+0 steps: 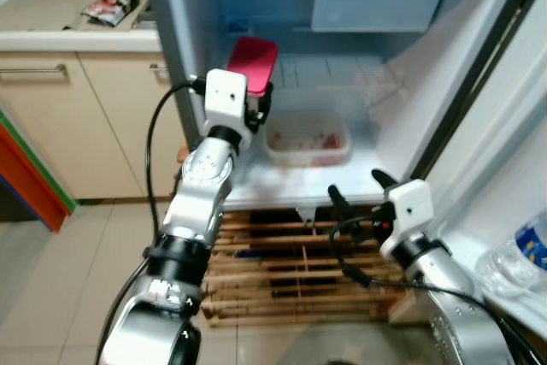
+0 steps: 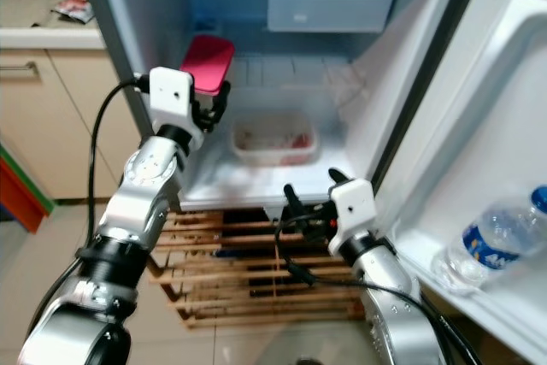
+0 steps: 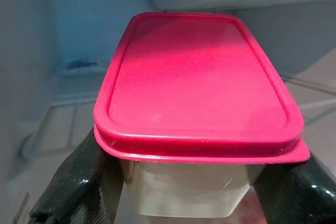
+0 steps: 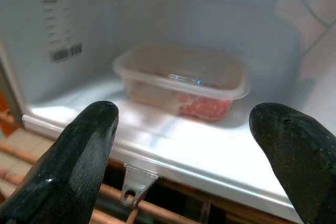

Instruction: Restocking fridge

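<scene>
- I noted the red-lidded container (image 3: 199, 108) held up inside the open fridge (image 1: 197, 66), at its left side, above the bottom shelf (image 1: 282, 181).
- The container had a glossy red lid with a raised rim and a pale translucent body beneath; I could not tell its contents.
- The left gripper (image 1: 261, 107) was clamped on the container's body just under the lid, one black finger on each side, seen plainly in the left wrist view.
- A clear lidded tub (image 1: 308, 143) with reddish contents stood on the bottom shelf, lower than the held container and to its right.
- The right gripper (image 1: 361, 196) hung at the front edge of that shelf, fingers spread wide, touching nothing.
- A water bottle (image 2: 496, 241) lay in the door rack at far right.
- Wooden slats (image 1: 282, 271) showed below the fridge.
</scene>
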Tool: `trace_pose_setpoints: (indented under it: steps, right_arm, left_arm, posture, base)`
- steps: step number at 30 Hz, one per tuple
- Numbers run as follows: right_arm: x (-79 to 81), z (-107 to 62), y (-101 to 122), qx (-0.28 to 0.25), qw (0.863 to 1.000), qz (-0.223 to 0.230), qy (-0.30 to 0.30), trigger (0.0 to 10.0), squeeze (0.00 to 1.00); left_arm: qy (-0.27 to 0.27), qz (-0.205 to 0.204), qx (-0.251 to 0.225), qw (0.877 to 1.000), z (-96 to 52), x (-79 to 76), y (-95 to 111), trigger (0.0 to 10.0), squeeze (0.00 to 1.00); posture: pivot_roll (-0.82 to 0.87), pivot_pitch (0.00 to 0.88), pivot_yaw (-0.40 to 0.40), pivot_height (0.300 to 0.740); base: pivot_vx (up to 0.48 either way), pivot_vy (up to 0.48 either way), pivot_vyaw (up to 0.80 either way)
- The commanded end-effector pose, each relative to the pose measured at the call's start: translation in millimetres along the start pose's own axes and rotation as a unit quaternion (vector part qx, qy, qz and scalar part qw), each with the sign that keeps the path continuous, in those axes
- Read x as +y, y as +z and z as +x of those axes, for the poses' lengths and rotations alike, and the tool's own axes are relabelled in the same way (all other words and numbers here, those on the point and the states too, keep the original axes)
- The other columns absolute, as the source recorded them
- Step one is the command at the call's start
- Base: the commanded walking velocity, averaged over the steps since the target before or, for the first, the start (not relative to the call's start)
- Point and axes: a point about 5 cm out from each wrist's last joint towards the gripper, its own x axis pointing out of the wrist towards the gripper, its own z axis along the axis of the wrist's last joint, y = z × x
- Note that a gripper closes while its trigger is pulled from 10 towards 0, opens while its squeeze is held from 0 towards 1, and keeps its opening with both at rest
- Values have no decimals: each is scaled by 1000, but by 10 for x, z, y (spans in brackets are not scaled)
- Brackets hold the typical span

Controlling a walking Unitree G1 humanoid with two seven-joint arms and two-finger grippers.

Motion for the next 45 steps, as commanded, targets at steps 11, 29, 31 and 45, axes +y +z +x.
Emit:
trace_pose_setpoints:
  steps: [11,29,31,45]
  right_arm:
    - [77,-124,57,3,1000,2,12,10000,0]
    - [203,-234,134,1,999,-12,41,10000,0]
    - [213,-251,132,3,999,-10,40,10000,0]
    - [238,-667,87,50,998,-8,23,10000,0]
  left_arm:
    - [45,-32,19,998,-176,-11,12,10000,0]
    - [46,22,-33,998,271,-69,283,10000,0]
    - [50,21,-29,998,309,-51,293,10000,0]
    - [119,26,-22,992,565,277,458,10000,0]
  posture:
    - [-109,0,-14,740]
    - [-165,1,4,740]
    - [-171,7,5,740]
    - [-272,106,-21,740]
  base:
    - [0,0,0]
    - [0,0,0]
    - [0,0,0]
    - [0,0,0]
